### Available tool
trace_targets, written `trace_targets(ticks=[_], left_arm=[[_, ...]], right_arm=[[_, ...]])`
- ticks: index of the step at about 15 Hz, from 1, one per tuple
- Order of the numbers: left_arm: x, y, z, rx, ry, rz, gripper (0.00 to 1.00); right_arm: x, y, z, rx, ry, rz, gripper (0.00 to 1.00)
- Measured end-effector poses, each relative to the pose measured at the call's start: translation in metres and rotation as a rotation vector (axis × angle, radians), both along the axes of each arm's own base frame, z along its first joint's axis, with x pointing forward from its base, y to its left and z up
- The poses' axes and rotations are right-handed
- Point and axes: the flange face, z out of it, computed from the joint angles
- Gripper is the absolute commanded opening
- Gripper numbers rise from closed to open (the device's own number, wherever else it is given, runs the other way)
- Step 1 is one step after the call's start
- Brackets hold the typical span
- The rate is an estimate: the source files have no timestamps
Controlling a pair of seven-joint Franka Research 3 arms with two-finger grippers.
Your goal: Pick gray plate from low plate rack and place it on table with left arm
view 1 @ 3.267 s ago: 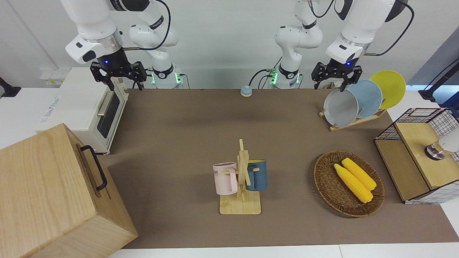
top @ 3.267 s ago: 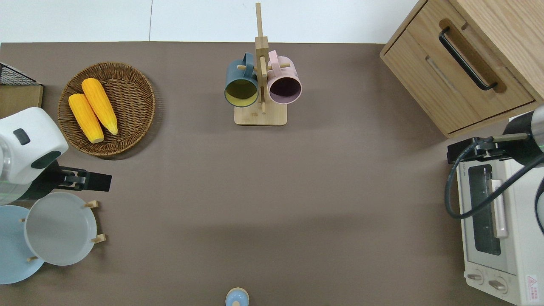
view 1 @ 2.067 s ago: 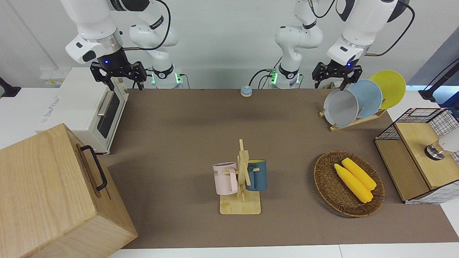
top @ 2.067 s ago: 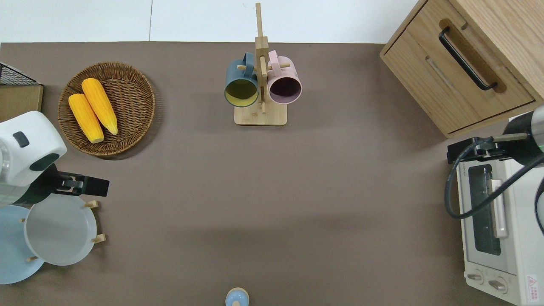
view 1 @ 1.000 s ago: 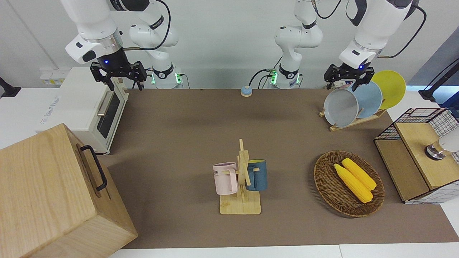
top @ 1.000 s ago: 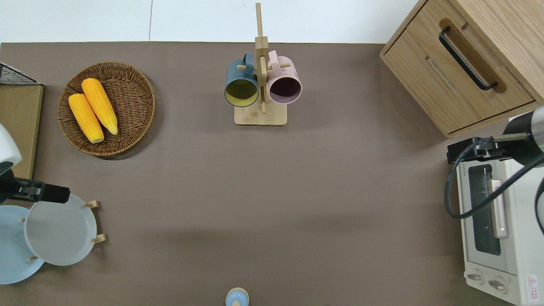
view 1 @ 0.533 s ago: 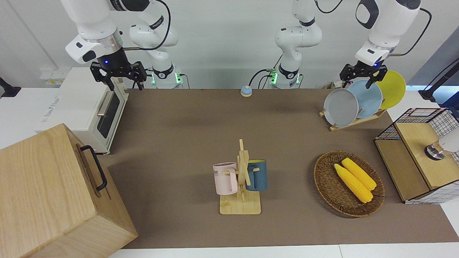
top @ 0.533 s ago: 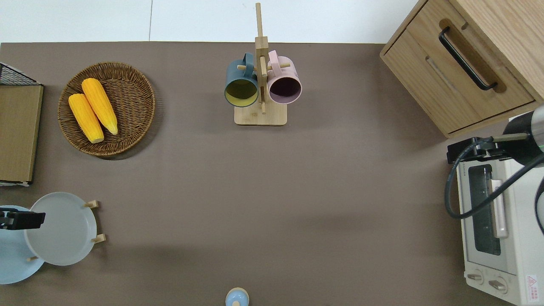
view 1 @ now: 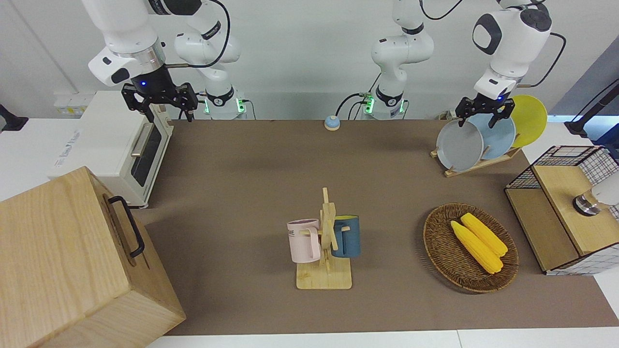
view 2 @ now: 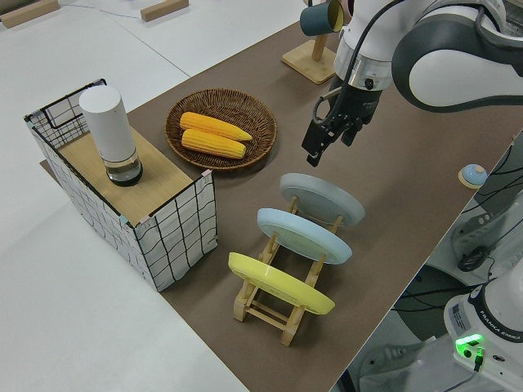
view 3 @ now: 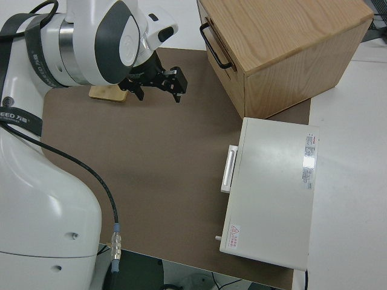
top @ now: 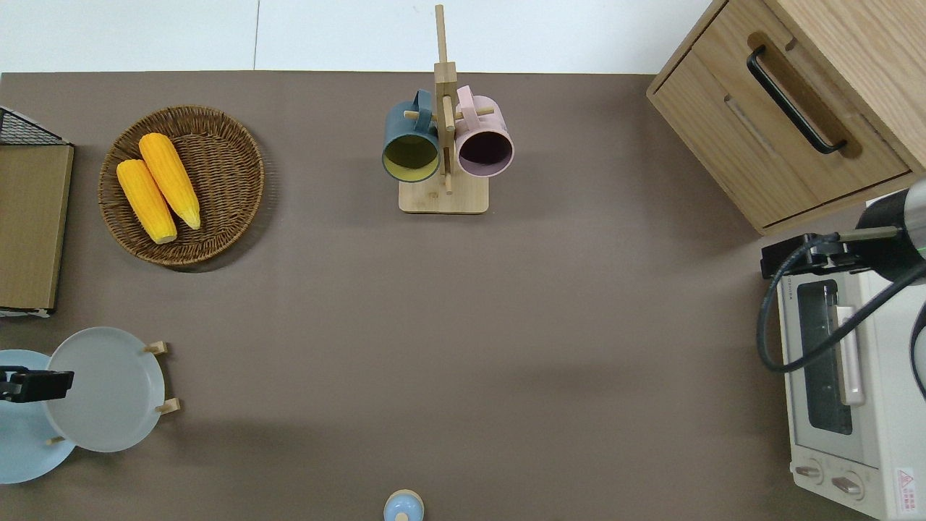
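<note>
The gray plate (view 1: 459, 146) (top: 108, 391) (view 2: 321, 198) leans in the end slot of the low plate rack (view 1: 478, 165) (view 2: 270, 300), at the left arm's end of the table (view 1: 242, 169). My left gripper (view 1: 478, 121) (view 2: 327, 145) hangs open above the plate's upper rim, where it overlaps the light-blue plate (view 1: 500, 137). In the left side view there is a gap between fingers and plate. The overhead view shows only one finger (top: 32, 384) at the frame's edge. The right gripper (view 1: 159, 107) (view 3: 160, 81) is parked and open.
A yellow plate (view 1: 532, 118) fills the rack's last slot. Farther from the robots sit a wicker basket (view 1: 437, 241) with two corn cobs and a wire-framed box (view 1: 561, 208). A mug stand (view 1: 325, 251), a wooden drawer cabinet (view 1: 72, 261) and a toaster oven (view 1: 116, 145) also stand here.
The left gripper has swung toward the left arm's end of the table and nearer the robots, then come down over the gray plate's upper rim. The plate stays in the rack.
</note>
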Motion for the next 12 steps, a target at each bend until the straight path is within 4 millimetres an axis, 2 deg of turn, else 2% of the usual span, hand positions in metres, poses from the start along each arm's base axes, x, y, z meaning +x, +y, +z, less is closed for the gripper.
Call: trace_targets(ticks=[5,12], left_arm=[[-0.004,0.003,-0.021,0.002,-0.028,0.005,1.00],[-0.009,0.010,-0.041,0.013,-0.052,0.014,1.00]], right_arm=[[0.000,0.000,0.000,0.000,0.000,0.000,0.983],[0.000,0.000,0.000,0.000,0.000,0.000,0.983]])
